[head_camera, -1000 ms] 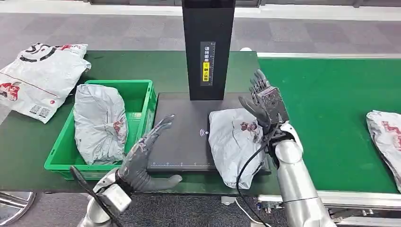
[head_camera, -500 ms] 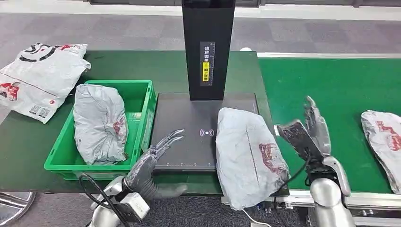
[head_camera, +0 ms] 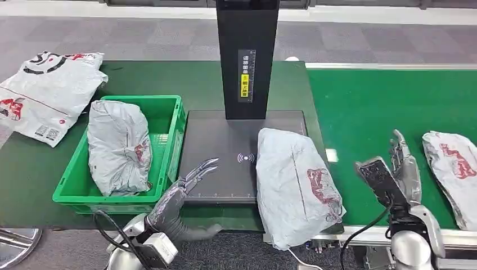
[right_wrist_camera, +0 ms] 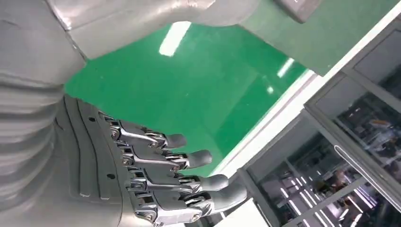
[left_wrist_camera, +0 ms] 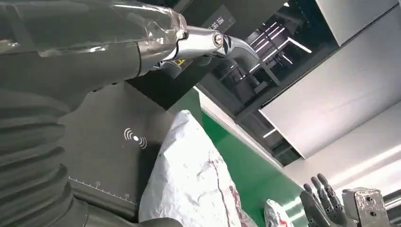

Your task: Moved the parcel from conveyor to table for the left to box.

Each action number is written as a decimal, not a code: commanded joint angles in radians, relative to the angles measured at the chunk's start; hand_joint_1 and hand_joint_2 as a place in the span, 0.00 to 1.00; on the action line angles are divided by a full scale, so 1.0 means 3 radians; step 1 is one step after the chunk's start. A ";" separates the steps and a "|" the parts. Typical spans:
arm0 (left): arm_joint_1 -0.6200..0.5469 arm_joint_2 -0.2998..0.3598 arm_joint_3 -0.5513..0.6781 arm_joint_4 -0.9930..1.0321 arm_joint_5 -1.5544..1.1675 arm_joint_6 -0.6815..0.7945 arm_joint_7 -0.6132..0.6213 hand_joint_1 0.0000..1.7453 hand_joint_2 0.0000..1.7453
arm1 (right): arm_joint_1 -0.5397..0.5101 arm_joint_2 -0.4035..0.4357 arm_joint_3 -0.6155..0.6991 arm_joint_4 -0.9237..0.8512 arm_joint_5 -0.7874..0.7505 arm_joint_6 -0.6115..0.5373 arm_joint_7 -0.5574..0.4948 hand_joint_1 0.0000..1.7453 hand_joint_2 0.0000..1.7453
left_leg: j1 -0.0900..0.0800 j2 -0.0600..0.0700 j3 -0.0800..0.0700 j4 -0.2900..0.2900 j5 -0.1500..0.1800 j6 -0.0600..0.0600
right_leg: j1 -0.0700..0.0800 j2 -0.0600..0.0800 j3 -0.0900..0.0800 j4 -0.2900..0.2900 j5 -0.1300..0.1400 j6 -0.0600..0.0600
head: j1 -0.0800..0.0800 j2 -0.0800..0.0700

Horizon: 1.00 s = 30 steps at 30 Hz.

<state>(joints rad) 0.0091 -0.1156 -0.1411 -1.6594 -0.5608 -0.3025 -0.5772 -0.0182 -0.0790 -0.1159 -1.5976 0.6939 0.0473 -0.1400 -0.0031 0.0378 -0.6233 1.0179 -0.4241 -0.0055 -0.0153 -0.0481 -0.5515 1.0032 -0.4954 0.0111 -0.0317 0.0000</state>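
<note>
A grey parcel with a red print lies on the black scanner pad, its near end hanging past the table's front edge. The left wrist view shows the same parcel beside the pad's wireless mark. My left hand hovers open at the pad's front left corner, apart from the parcel, fingers spread toward it. My right hand is raised open over the green conveyor, to the right of the parcel, holding nothing. Its empty fingers are spread in the right wrist view.
A green crate left of the pad holds another grey parcel. A white parcel lies at the table's far left. One more grey parcel sits on the conveyor at the right. A black scanner post stands behind the pad.
My right hand moved away from the parcel and drew back right and toward me over the conveyor. The conveyor parcel moved slightly left. My left hand lowered and stayed near the pad's front.
</note>
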 commanded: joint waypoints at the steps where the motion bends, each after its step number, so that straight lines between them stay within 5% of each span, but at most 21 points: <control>1: -0.0037 0.0078 -0.0116 0.0136 -0.0007 0.0002 0.0006 0.00 1.00 | -0.0032 -0.0020 -0.0120 0.0036 -0.0007 0.0032 0.0002 0.00 1.00 | 0.0002 -0.0010 0.0004 -0.0003 0.0000 -0.0002 | 0.0001 0.0005 0.0006 -0.0005 0.0000 -0.0002 | 0.0000 -0.0001; 13: -0.0241 0.0063 -0.0264 0.0559 -0.0742 0.0399 0.0454 0.00 1.00 | -0.0188 0.0034 -0.0153 0.0307 0.0061 0.0061 0.0034 0.00 1.00 | 0.0003 -0.0009 0.0006 -0.0005 0.0002 -0.0001 | 0.0002 0.0007 0.0008 -0.0007 0.0002 -0.0002 | 0.0000 0.0000; 18: -0.1361 -0.0108 -0.1099 0.1861 -0.1894 0.0951 0.1055 0.00 1.00 | -0.0491 0.0131 0.0032 0.0789 0.0108 0.0046 -0.0042 0.00 1.00 | 0.0006 -0.0033 0.0005 -0.0008 0.0013 -0.0001 | 0.0004 -0.0011 0.0010 -0.0013 0.0007 -0.0002 | 0.0000 0.0000; 23: -0.2326 -0.0559 -0.1651 0.3108 -0.2472 0.1008 0.1336 0.00 1.00 | -0.0630 0.0255 0.0126 0.1022 0.0131 0.0000 -0.0038 0.00 1.00 | 0.0005 -0.0040 -0.0004 -0.0004 0.0026 0.0005 | 0.0003 -0.0018 0.0007 -0.0009 0.0020 0.0003 | 0.0001 -0.0001; 30: -0.2730 -0.0778 -0.2044 0.3919 -0.2801 0.0937 0.1437 0.00 1.00 | -0.0794 0.0290 0.0163 0.1424 0.0015 -0.0058 -0.0193 0.00 1.00 | -0.0001 -0.0011 0.0000 -0.0002 0.0024 0.0009 | -0.0001 0.0004 0.0007 -0.0006 0.0029 0.0010 | 0.0001 0.0000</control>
<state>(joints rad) -0.6080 -0.2850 -0.5582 -0.9012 -1.3688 -0.0275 -0.1629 -0.1777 -0.0217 -0.1007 -1.3739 0.7123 0.0523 -0.1762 -0.0048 0.0361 -0.6255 1.0183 -0.4170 -0.0022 -0.0166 -0.0490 -0.5519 1.0033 -0.4874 0.0150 -0.0313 0.0000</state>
